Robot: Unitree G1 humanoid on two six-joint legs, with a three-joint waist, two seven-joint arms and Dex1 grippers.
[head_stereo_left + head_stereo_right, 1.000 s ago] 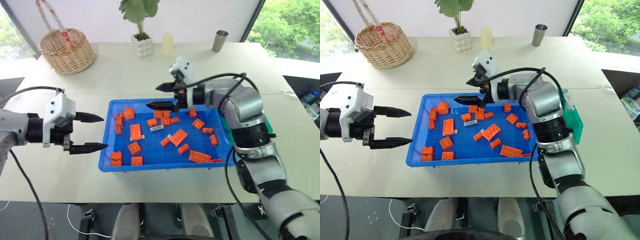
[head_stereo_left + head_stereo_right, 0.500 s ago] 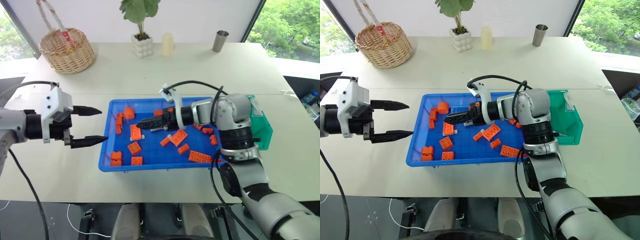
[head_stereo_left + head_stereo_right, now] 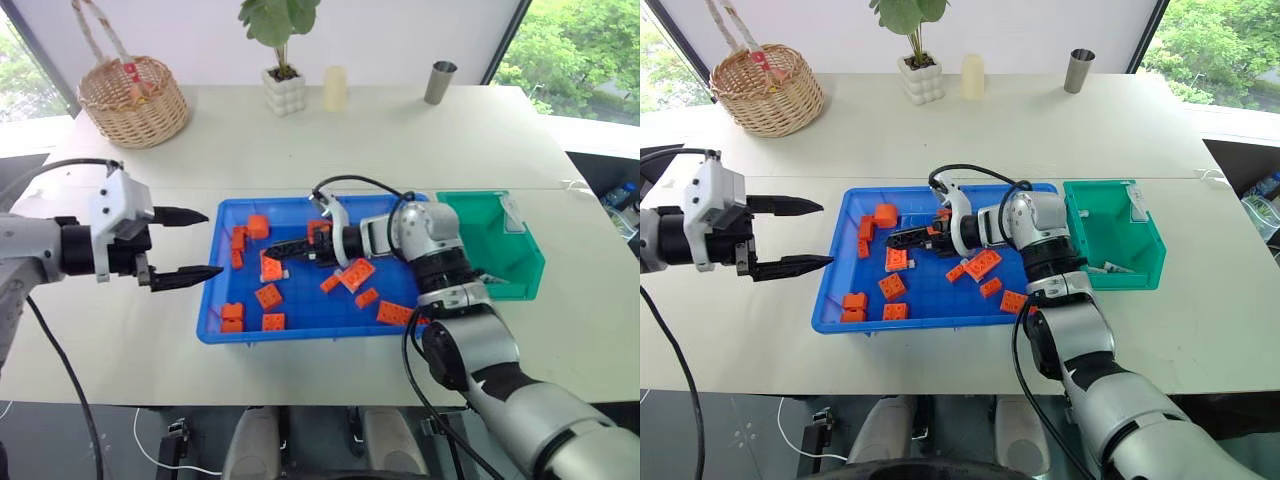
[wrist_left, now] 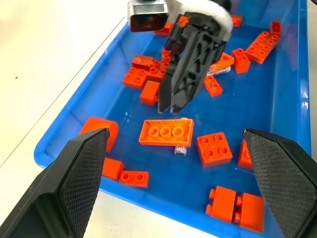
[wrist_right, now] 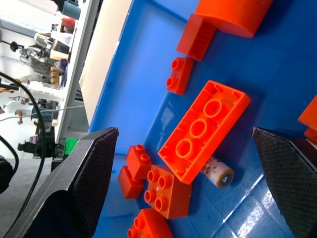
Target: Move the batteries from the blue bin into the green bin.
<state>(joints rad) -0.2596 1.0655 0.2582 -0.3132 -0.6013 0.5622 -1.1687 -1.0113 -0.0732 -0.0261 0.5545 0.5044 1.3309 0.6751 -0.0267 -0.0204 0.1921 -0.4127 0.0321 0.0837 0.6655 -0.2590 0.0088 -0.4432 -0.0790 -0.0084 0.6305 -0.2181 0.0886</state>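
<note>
The batteries: one battery [image 5: 218, 173] is observed lying on the floor of the blue bin [image 3: 300, 335], pressed against the long edge of a long orange brick [image 5: 205, 131] with three studs showing. It is placed ahead of the right gripper [image 5: 184, 131], within the span between its two fingers and nearer one finger than the other. No contact between the fingers and the battery is seen.

The right gripper is recorded as fully spread, with nothing held between the fingers. It is reached in low over the bin's interior, with its fingertips just above the long brick and loose orange bricks [image 4: 214, 148] scattered around them.

The left gripper [image 3: 212, 242] is likewise found wide open and empty. It is held above the table [image 3: 400, 140] just outside the blue bin's left rim and pointed toward the bin. The long brick and the battery are found ahead of it, between the lines of its fingers, with the right gripper's tips directly beyond them.

The green bin [image 3: 520, 245] is set on the far side of the blue bin from the left gripper, behind the right gripper's wrist. Slim pale objects [image 3: 1105, 267] are noted in its near corner; whether these are batteries cannot be told.
</note>
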